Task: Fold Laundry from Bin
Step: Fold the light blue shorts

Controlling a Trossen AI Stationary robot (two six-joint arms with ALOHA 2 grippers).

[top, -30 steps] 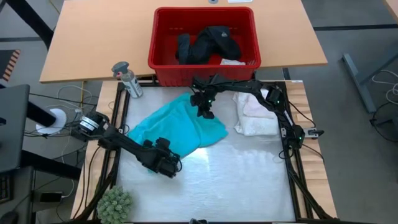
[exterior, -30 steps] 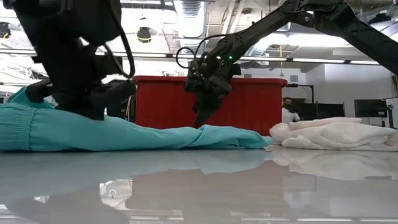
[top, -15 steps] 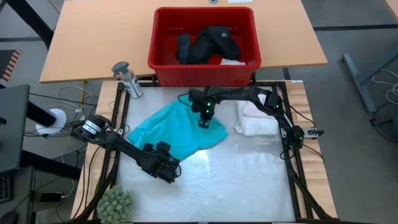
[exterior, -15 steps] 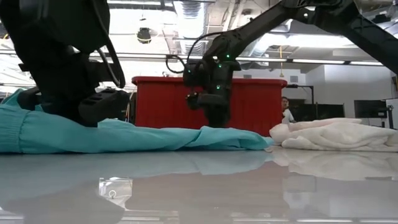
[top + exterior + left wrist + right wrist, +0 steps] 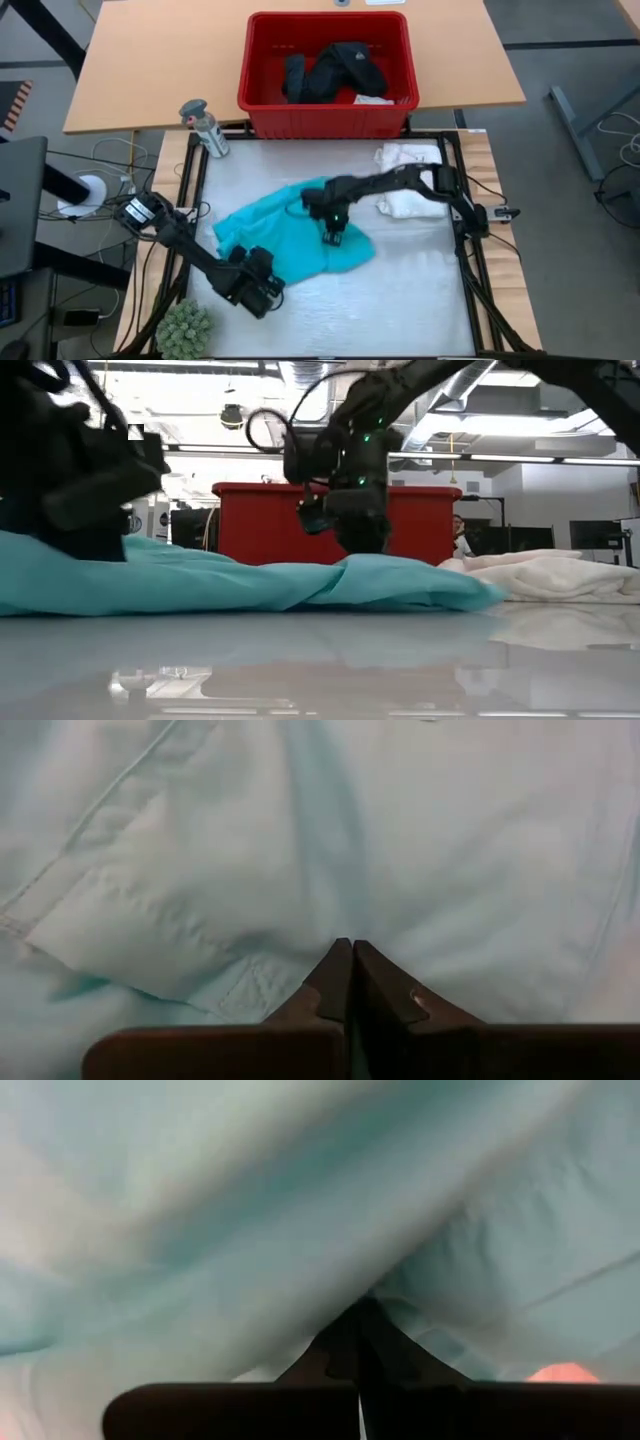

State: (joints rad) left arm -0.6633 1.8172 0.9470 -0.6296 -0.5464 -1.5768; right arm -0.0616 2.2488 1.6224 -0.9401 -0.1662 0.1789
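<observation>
The turquoise shirt (image 5: 290, 235) lies spread and rumpled on the white table top, also seen flat in the low view (image 5: 230, 580). My left gripper (image 5: 265, 288) is shut at the shirt's near left corner. My right gripper (image 5: 335, 238) points down, shut on the shirt's right part. The red bin (image 5: 250, 60) stands at the far edge with black clothing (image 5: 335, 70) and a small pale piece (image 5: 375, 98) in it. White cloths lie folded in a stack at the table's right. My left gripper is shut on the shirt near a stitched hem (image 5: 250, 995), slanting down from the table's near left. The cloth lies on the table around the fingertips (image 5: 335, 970); how many layers they hold I cannot tell. My right gripper comes from above, pointing down, fingers shut on a raised fold of the shirt (image 5: 420, 1270). The rest of the shirt lies slack on the table.
A spray bottle (image 5: 205, 128) stands off the table's far left corner and a green spiky ball (image 5: 185, 325) at the near left. Black frame rails (image 5: 470, 260) run along the table's sides. Bare white surface (image 5: 400, 300) lies near and right of the shirt.
Both grippers have gone toward the table's near edge, staying shut. The right one has travelled farther, sinking and rolling about its axis. The turquoise shirt has slid with them toward the near edge and a little right, away from the bin, its far part drawn nearer.
</observation>
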